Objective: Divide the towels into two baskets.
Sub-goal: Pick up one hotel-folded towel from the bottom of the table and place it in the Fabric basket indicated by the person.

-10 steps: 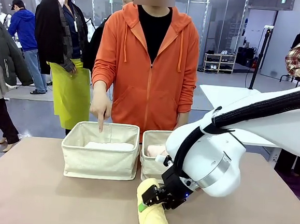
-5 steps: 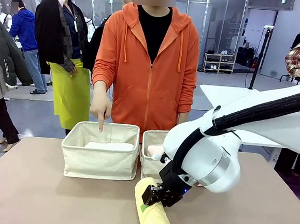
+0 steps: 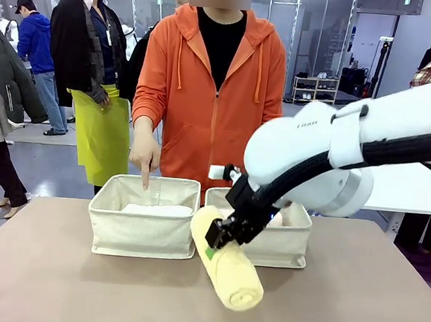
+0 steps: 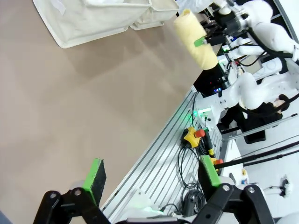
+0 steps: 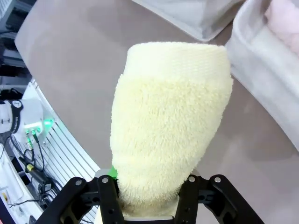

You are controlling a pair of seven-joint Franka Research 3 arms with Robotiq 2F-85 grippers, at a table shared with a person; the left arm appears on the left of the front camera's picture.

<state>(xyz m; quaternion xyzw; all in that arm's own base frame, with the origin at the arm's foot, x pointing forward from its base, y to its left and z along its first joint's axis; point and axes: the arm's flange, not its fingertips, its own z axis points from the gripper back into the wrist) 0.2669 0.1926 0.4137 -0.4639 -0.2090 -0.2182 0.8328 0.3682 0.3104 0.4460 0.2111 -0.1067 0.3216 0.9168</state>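
Yellow towel (image 3: pixel 226 265) now aloft in right tool (image 3: pixel 223 240)

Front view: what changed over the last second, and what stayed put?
The right gripper, shut on the pale yellow rolled terry towel, lifted it off the table toward the right cream canvas basket. The left cream canvas basket and the person's pointing hand stayed as they were.

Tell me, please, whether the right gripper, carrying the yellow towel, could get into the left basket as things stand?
Probably not yet: the person's hand points down over the left basket, partly blocking the way in for the right gripper with its yellow towel.
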